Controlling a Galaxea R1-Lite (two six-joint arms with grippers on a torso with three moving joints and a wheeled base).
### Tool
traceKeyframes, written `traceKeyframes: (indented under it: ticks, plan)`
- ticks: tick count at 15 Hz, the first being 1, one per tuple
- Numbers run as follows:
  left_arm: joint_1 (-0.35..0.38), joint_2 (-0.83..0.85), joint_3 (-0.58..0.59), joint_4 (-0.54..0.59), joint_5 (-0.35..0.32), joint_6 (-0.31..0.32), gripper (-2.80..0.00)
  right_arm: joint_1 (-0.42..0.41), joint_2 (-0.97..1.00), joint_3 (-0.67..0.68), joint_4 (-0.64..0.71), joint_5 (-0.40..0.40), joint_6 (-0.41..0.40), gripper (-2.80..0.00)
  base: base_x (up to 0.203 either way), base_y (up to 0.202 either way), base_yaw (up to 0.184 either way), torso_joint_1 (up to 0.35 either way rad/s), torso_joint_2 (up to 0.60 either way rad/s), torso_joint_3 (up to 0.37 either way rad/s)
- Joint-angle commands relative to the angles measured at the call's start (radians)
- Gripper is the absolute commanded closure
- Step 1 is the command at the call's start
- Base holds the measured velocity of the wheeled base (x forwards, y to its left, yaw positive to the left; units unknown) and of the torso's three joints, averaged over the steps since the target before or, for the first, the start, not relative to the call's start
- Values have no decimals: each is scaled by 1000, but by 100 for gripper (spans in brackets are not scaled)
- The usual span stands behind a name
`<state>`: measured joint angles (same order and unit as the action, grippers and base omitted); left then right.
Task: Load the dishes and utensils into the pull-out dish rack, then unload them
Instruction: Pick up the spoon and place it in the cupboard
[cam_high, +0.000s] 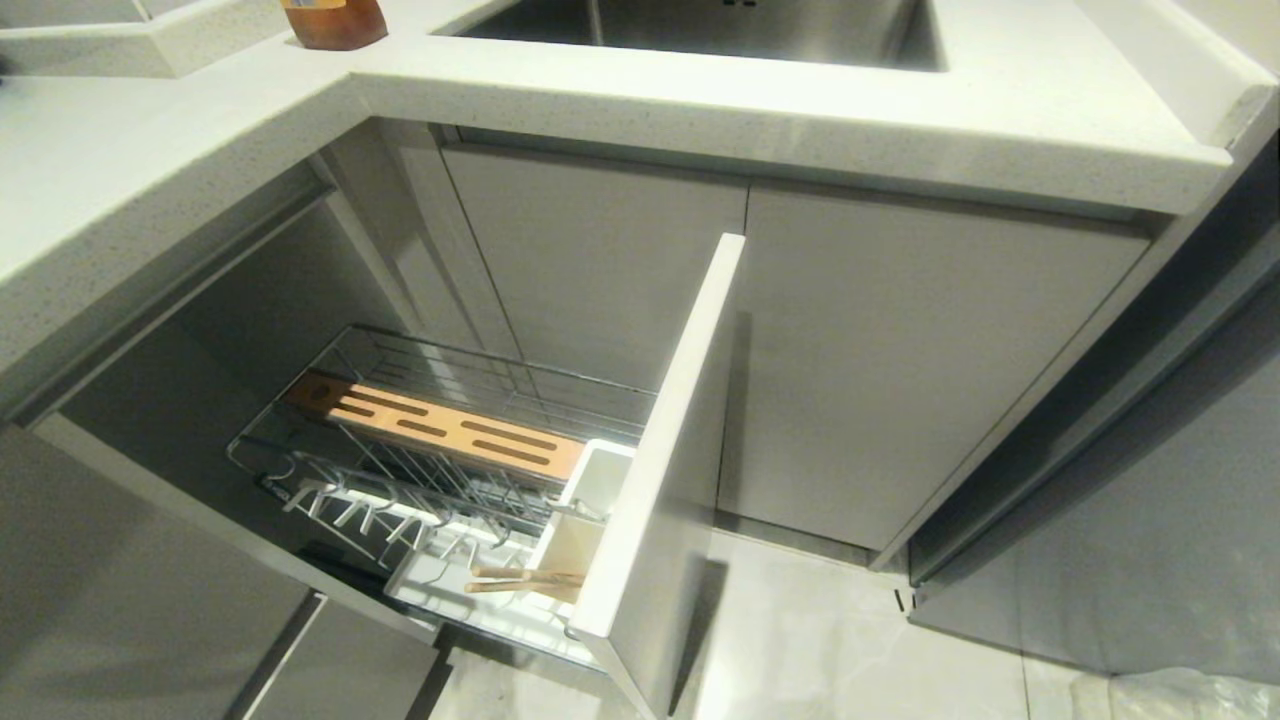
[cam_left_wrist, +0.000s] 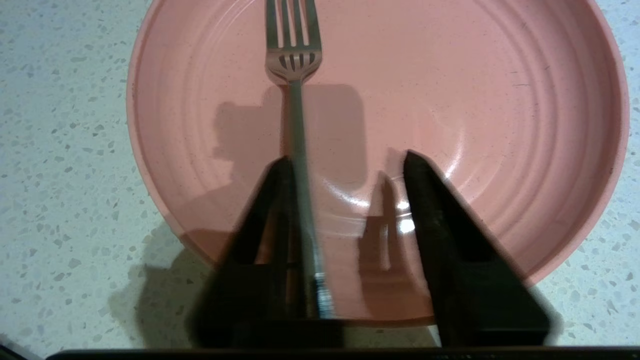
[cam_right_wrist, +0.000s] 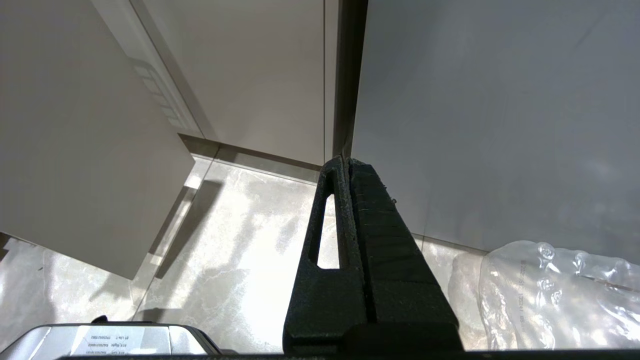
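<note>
While the left pincer hangs over the pink plate on the speckled tabletop, its two black fingers stand partly apart with a clear gap between them. The slim metal fork runs between them, pressed against one finger while the other stands clear of it, so I cannot tell whether the fork is truly gripped. The fork's handle lies over the plate's near rim, and its tines reach toward the plate's far side. The plate sits flat on the tabletop.

Down low, the right pincer hangs above the pale floor with its fingers pressed together and nothing between them. It points toward the dark gap between the grey cabinet and the large blue-grey panel to its right, and a crumpled sheet of clear plastic lies on the floor just beside it.

From the head view, the pull-out dish rack stands drawn out of the cabinet under the tabletop's corner, its tall white front panel nearest. Just behind that panel are the white utensil cups, and the wooden chopsticks lie across the white drip tray beside the nearer cup. Farther in, the slotted wooden strip runs along the wire basket. Beyond, set into the tabletop, is a steel sink, with a brown container near the far left corner.
</note>
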<state>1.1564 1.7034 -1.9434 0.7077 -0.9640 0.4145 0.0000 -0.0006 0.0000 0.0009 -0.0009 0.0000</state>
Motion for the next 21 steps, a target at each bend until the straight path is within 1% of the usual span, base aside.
traceKeyframes:
  ticks: [1,6,7,8,9,10,13,14,15,16,17,19,21]
  plan:
    - [0,-2,0,6,-5,3,0,0,1,0,0,0,0,0,0,0,0,0,0,0]
    - [0,-11,0,9,-8,0,0,0,1,0,1,-1,0,0,0,0,0,0,0,0]
    - [0,-20,0,9,-10,-5,0,0,1,0,1,-1,0,0,0,0,0,0,0,0]
    - [0,-38,0,9,-11,-25,0,0,1,0,0,-1,0,0,0,0,0,0,0,0]
    - [-4,-62,-1,8,-11,-80,0,0,1,0,-1,-1,0,0,0,0,0,0,0,0]
    - [-11,-90,-2,6,-12,-152,0,0,1,0,0,0,0,0,0,0,0,0,0,0]
    - [-71,-182,-2,5,-10,-384,0,0,1,0,0,-1,0,0,0,0,0,0,0,0]
    - [-120,-219,-1,6,-7,-474,0,0,1,0,-1,1,0,0,0,0,0,0,0,0]
    - [-165,-250,0,8,-5,-537,0,0,1,0,1,1,0,0,0,0,0,0,0,0]
    - [-218,-277,1,13,-4,-592,0,0,1,0,-1,0,0,0,0,0,0,0,0,0]
    - [-276,-303,1,28,-3,-628,0,0,1,0,0,0,0,0,0,0,0,0,0,0]
    - [-398,-353,3,100,-4,-657,0,0,1,0,-1,1,0,0,0,0,0,0,0,0]
    - [-569,-392,19,197,-3,-661,0,0,1,0,0,0,0,0,0,0,0,0,0,0]
